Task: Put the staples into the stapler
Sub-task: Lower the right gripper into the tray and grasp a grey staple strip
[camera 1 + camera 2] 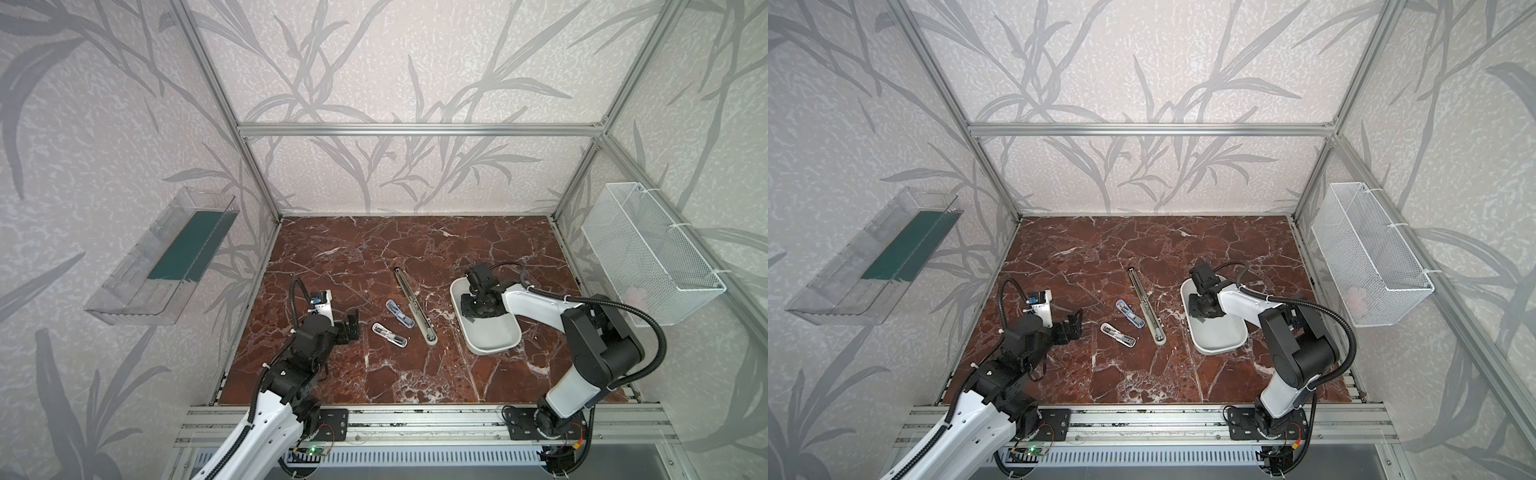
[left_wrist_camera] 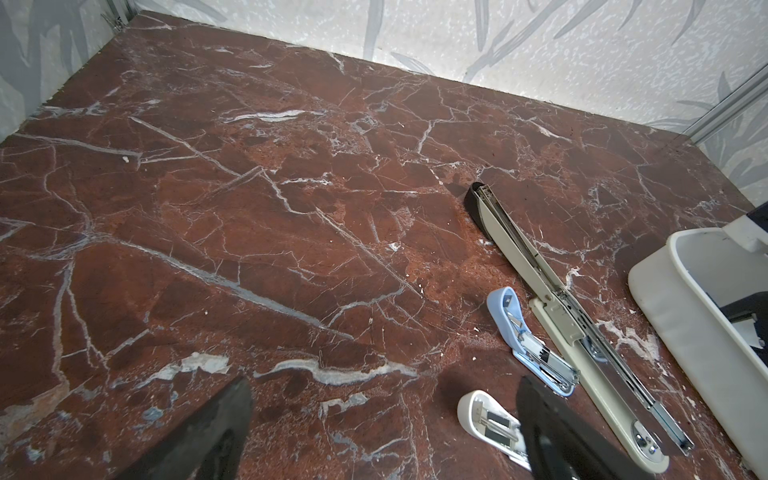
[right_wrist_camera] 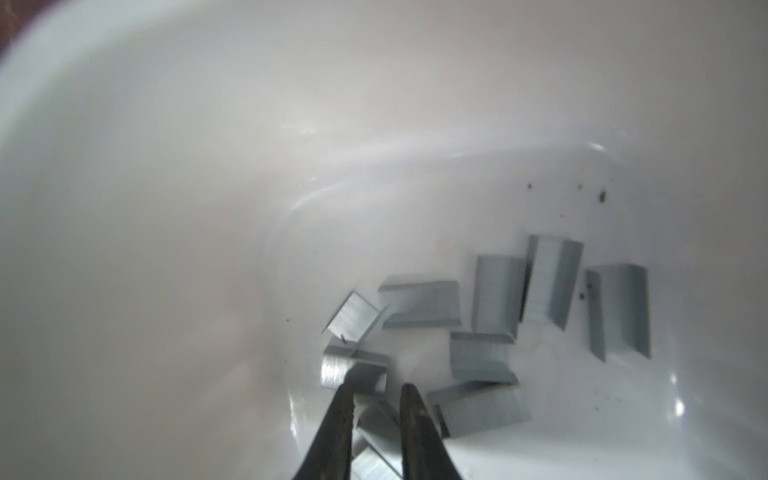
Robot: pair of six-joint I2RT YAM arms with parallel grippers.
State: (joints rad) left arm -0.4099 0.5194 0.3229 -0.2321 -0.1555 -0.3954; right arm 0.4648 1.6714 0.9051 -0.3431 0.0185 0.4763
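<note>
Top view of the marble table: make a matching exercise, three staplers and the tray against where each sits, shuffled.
1 long cream stapler, opened flat
2 small light-blue plastic stapler
3 small white plastic stapler
4 white plastic tray

A nearest the left gripper
B holds grey metal staple strips, right gripper inside
C between light-blue stapler and tray
D between white stapler and long stapler

Pairs: 1-C, 2-D, 3-A, 4-B

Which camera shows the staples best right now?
Right wrist view: the staples lie close up, each strip distinct, in the white tray. Both top views show the tray, but no staples can be made out; the left wrist view shows only part of the tray, no staples.
</note>
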